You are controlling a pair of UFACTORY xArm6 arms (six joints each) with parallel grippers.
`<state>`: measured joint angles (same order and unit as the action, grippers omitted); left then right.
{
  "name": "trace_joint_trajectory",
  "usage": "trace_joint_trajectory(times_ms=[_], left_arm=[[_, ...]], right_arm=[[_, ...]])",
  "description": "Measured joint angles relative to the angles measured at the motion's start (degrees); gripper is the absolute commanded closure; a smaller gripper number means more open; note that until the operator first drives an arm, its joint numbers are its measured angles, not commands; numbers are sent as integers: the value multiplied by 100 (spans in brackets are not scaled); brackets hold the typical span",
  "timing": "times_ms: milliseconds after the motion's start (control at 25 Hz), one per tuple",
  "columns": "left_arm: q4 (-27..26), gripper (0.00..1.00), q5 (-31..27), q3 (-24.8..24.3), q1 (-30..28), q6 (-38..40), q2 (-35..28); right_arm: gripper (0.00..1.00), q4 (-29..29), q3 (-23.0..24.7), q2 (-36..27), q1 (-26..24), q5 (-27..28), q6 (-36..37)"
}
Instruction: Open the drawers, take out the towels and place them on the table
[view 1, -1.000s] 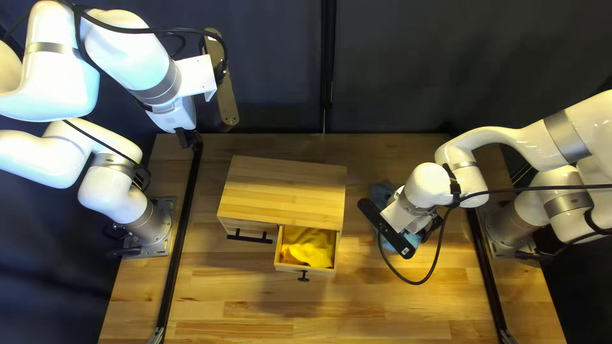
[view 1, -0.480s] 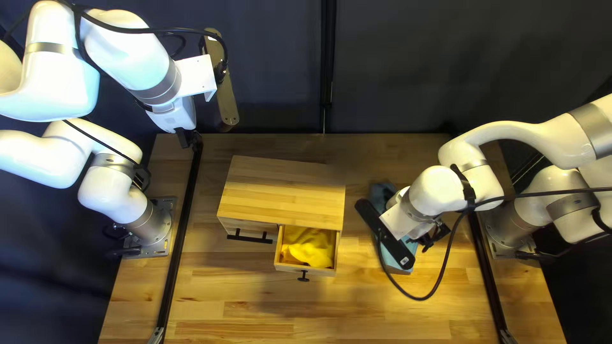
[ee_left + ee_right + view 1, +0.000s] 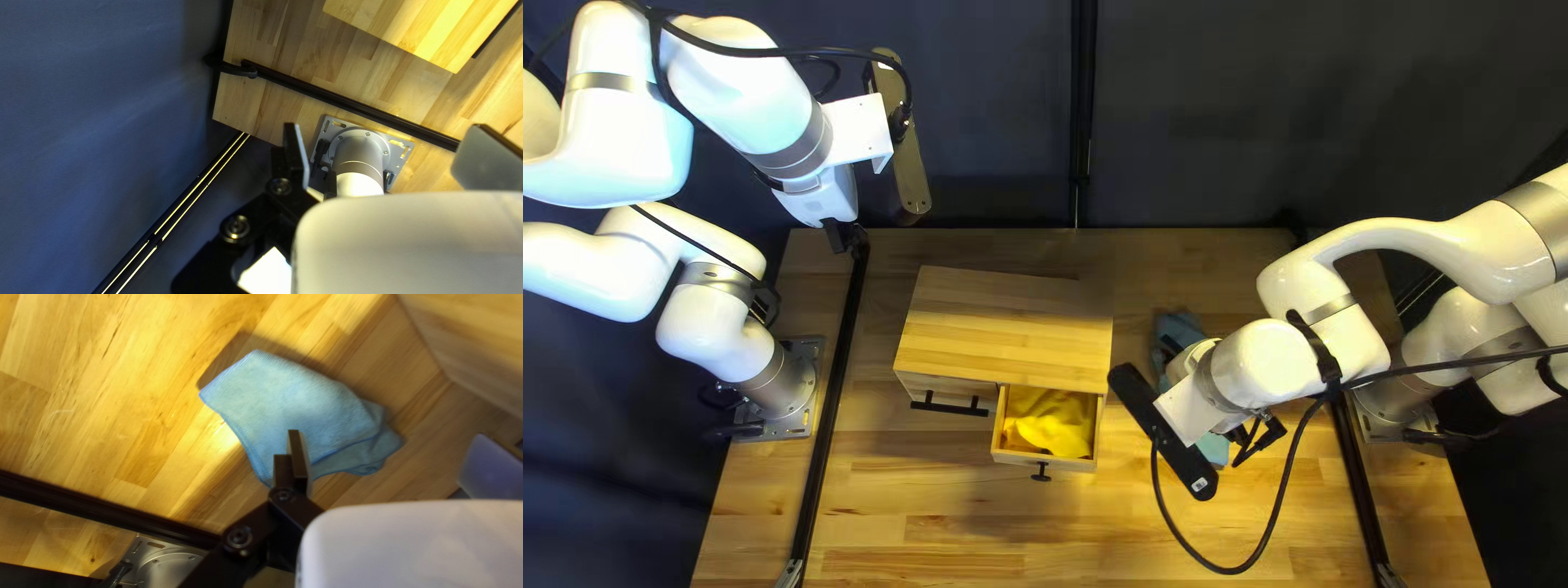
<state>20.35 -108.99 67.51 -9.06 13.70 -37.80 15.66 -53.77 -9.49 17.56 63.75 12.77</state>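
- left gripper (image 3: 384, 136) — fingers spread wide, above the table (image 3: 286, 53) edge.
- arm base (image 3: 359, 157) on its metal plate (image 3: 398, 147), seen between the fingers.
- black rail (image 3: 347, 104) at twelve o'clock from the base — drawer cabinet (image 3: 416, 28) beyond it, at one o'clock.
- dark curtain (image 3: 102, 122) at nine o'clock.

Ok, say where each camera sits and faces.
Top left view: above the table's near edge, slanting down at the drawer chest and yellow towel; left arm and right arm show.
Left wrist view: on the raised left wrist, facing down at the left arm's base; left claw's fingers show.
Right wrist view: on the right wrist, facing down at the blue towel on the table; right claw's fingers show.
Shared: the blue towel, in top left and right wrist views.
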Motion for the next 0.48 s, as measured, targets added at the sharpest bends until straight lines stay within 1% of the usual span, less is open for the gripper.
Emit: trace_joint_trajectory(times_ms=[200,480], left_arm=[[0,0,0,0,0,0,0],[0,0,0,0,0,0,0]], right_arm=[[0,212,-439,277,-87,37,189],[0,515,-942,669,-358,-150,682]])
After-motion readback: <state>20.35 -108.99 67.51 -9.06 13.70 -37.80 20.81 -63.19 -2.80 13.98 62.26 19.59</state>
